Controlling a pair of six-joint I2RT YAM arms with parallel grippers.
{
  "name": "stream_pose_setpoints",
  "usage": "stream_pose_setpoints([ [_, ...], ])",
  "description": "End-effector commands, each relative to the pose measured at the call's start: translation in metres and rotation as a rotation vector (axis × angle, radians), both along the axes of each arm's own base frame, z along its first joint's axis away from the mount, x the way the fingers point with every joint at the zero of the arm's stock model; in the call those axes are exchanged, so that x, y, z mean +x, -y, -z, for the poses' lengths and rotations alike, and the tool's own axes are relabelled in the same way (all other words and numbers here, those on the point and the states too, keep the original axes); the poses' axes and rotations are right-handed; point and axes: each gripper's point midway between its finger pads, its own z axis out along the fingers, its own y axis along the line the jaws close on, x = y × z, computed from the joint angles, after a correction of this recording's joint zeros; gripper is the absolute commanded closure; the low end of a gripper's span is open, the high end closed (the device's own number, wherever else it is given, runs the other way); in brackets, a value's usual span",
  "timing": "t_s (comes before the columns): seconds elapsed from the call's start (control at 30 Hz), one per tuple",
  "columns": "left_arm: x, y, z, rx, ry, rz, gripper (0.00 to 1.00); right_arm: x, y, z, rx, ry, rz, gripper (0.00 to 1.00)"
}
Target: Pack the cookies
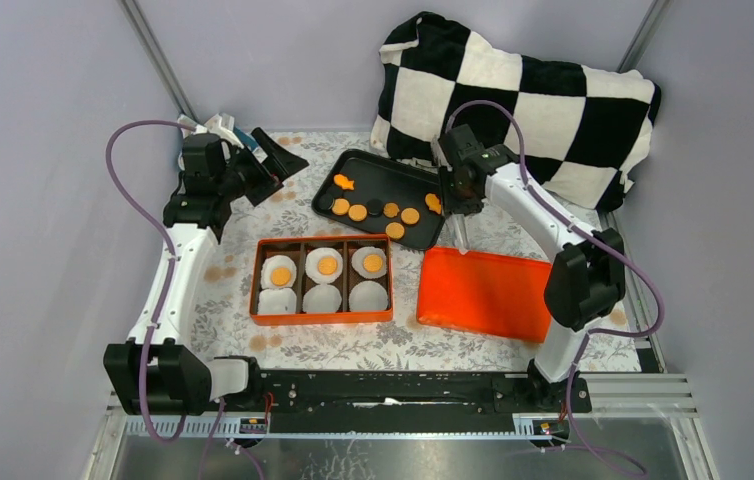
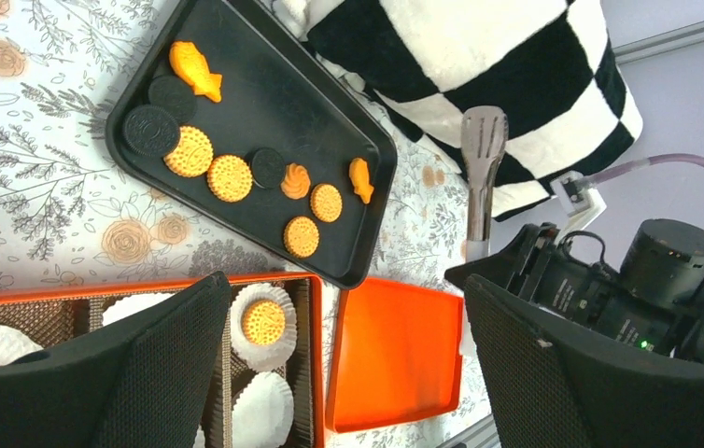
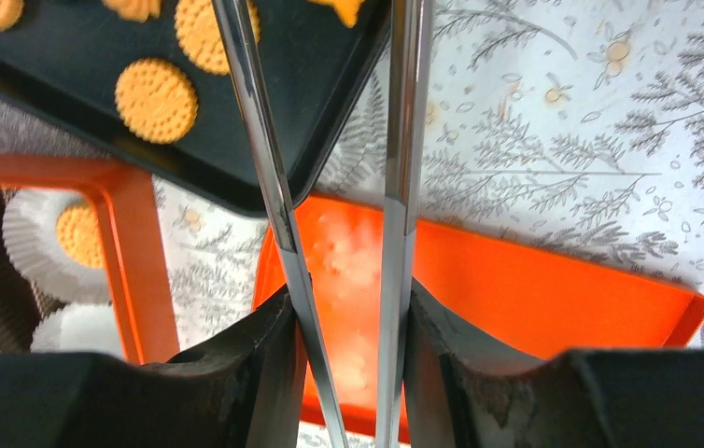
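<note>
Several orange cookies (image 1: 357, 212), round discs and fish shapes, lie on a black tray (image 1: 393, 180) with a few dark round ones; they also show in the left wrist view (image 2: 230, 177). An orange compartment box (image 1: 323, 318) holds white paper cups, three of them with a cookie (image 1: 327, 265) inside. My right gripper (image 1: 458, 205) is shut on metal tongs (image 1: 462, 236), whose two arms (image 3: 264, 168) stand apart, over the tray's near right corner and the orange lid. My left gripper (image 1: 278, 165) is open and empty, raised left of the tray.
A flat orange lid (image 1: 483, 290) lies right of the box. A black-and-white checkered cushion (image 1: 523, 100) leans against the back wall behind the tray. The table has a floral cloth (image 1: 223, 290). Grey walls close in both sides.
</note>
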Motion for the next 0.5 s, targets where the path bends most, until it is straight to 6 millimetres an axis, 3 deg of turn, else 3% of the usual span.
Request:
stream_pose_setpoints([
  [0.0, 0.008, 0.006, -0.031, -0.018, 0.099, 0.022, 0.01, -0.035, -0.007, -0.016, -0.068, -0.068, -0.082, 0.58],
  [0.2, 0.008, 0.022, -0.030, -0.029, 0.106, 0.064, 0.01, -0.063, -0.028, 0.005, -0.180, -0.172, -0.202, 0.59],
  [0.3, 0.006, 0.023, -0.023, -0.022, 0.095, 0.072, 0.01, -0.061, -0.022, 0.009, -0.268, -0.177, -0.194, 0.60],
  [0.47, 0.004, 0.023, -0.016, -0.017, 0.088, 0.068, 0.01, -0.048, -0.030, -0.001, -0.250, -0.134, -0.209, 0.55],
])
